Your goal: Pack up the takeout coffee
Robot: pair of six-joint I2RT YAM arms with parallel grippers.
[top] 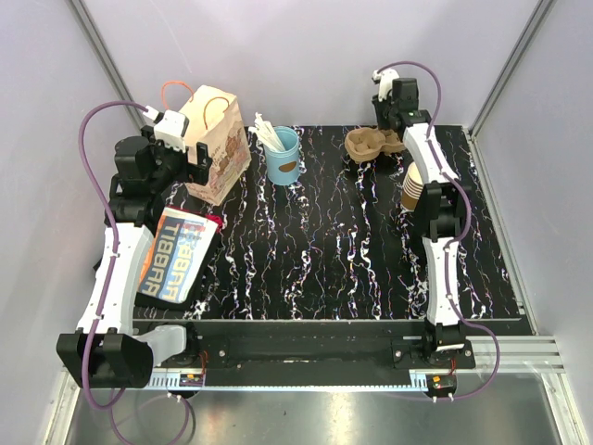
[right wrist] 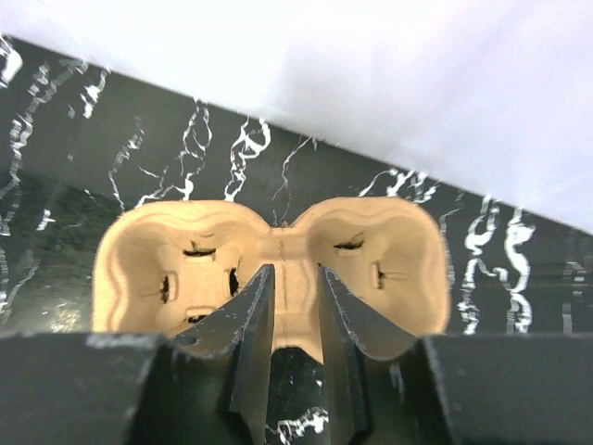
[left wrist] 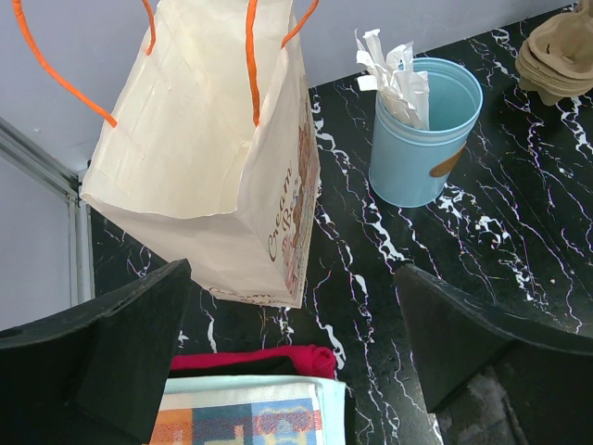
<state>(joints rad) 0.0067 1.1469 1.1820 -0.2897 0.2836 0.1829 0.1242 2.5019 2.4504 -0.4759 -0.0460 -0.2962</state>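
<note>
The takeout coffee is out of view in all three views. My right gripper is at the back right of the table, over a tan pulp cup carrier. Both fingers are above the middle, between its two wells. The narrow middle bridge shows in the gap between them, and the gripper is still part open. My left gripper hangs wide open and empty just in front of an upright cream paper bag with orange handles.
A light-blue cup of white sticks stands right of the bag. A stack of tan paper cups stands beside the right arm. A colourful printed pouch lies under the left arm, with a red item at its end.
</note>
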